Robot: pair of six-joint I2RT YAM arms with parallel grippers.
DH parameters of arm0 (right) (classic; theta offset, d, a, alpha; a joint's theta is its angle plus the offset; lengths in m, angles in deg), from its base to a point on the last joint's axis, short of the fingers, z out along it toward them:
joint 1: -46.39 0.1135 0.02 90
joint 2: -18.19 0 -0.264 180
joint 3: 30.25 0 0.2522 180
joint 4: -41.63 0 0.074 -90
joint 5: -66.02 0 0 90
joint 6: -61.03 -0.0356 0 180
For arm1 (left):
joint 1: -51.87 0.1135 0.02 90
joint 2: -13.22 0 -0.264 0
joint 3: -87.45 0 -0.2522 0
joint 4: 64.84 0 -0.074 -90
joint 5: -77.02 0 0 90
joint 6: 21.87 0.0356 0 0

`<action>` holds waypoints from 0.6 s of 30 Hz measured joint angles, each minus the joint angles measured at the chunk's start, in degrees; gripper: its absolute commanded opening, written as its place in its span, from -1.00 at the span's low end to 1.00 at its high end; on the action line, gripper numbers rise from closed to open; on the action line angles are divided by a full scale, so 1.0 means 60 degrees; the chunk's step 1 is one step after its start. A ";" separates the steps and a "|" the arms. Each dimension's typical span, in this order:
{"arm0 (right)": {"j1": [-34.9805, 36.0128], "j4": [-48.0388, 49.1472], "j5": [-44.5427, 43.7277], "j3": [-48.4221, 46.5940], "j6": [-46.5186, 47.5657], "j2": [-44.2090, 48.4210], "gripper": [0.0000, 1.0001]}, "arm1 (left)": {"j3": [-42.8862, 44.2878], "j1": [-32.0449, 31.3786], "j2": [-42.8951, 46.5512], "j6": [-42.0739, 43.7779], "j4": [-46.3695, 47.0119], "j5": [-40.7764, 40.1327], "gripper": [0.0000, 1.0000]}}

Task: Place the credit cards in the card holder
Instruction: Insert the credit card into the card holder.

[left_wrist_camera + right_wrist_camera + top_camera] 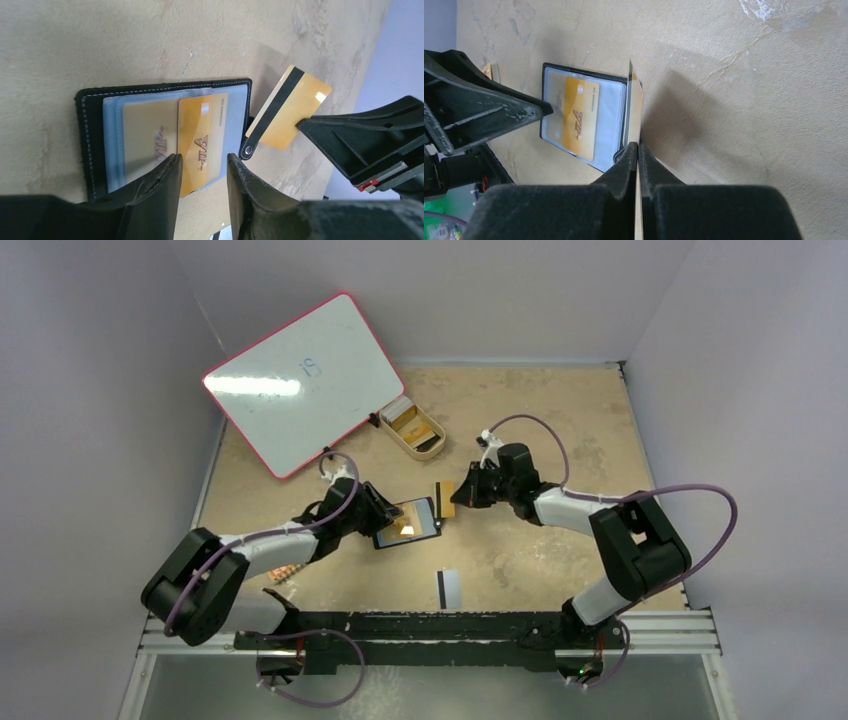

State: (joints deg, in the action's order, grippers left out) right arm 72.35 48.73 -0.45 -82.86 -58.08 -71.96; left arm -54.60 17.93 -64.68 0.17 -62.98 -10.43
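Insertion step: the card holder lies open at the centre of the top view, a gold VIP card partly pocketed between the left gripper's parted jaws. Just right of it, the right gripper pinches a striped gold card on edge. Next, that card probably needs tilting flat toward a free pocket.

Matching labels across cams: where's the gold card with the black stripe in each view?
Top external: striped gold card just right of centre.
Left wrist: the card right of centre, tilted, stripe showing.
Right wrist: the card at centre, nearly edge-on.
Shared landmark: open card holder, left of the card in all three.
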 measured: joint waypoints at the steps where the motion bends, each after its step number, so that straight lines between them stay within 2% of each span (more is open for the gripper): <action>1: 0.0000 0.0000 0.0000 0.0007 0.0004 0.0033 -1.00 | 0.0073 0.0000 0.0164 0.0033 -0.0248 -0.0146 -0.20; 7: 0.0000 -0.0026 -0.0004 0.0160 -0.0004 0.0178 -1.00 | 0.0328 -0.0007 0.0780 0.0208 -0.1260 -0.0849 -0.14; 18: 0.0000 -0.0029 0.0000 0.0204 -0.0018 0.0280 -1.00 | 0.0441 -0.0401 0.0022 0.0186 -0.0976 -0.0980 -0.10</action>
State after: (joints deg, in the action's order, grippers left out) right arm 72.35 48.55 -0.45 -81.64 -58.18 -70.28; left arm -51.96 15.53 -64.55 1.28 -68.84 -16.31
